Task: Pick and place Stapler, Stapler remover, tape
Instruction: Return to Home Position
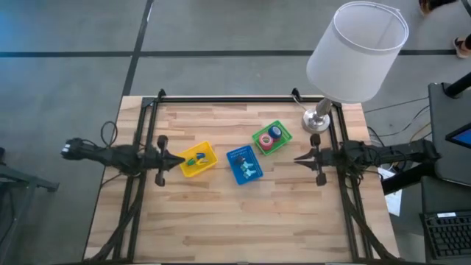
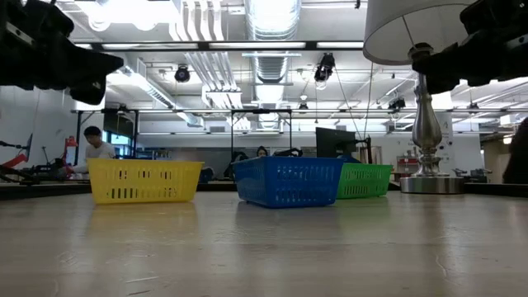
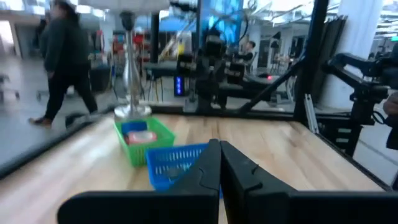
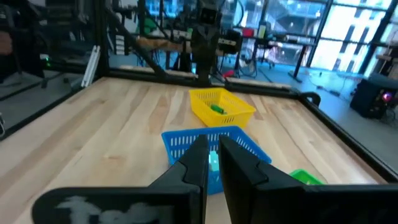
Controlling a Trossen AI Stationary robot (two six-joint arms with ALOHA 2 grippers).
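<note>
Three small bins stand on the wooden table. The yellow bin (image 1: 197, 159) holds a small green and blue item (image 4: 216, 109). A pale teal and white item (image 1: 248, 168) lies in the blue bin (image 1: 244, 165). The green bin (image 1: 271, 138) holds the tape (image 1: 270, 136), rolls in red, pink and blue. Which item is the stapler and which the stapler remover, I cannot tell. My left gripper (image 1: 179, 158) hovers shut by the yellow bin's left edge. My right gripper (image 1: 298, 157) is shut and raised, right of the blue bin. Neither holds anything.
A table lamp stands with its base (image 1: 316, 121) at the far right corner, close to the green bin, and its white shade (image 1: 357, 51) overhangs that corner. A black frame rail (image 1: 228, 98) runs along the far edge. Bare wood (image 1: 243, 221) fills the near half.
</note>
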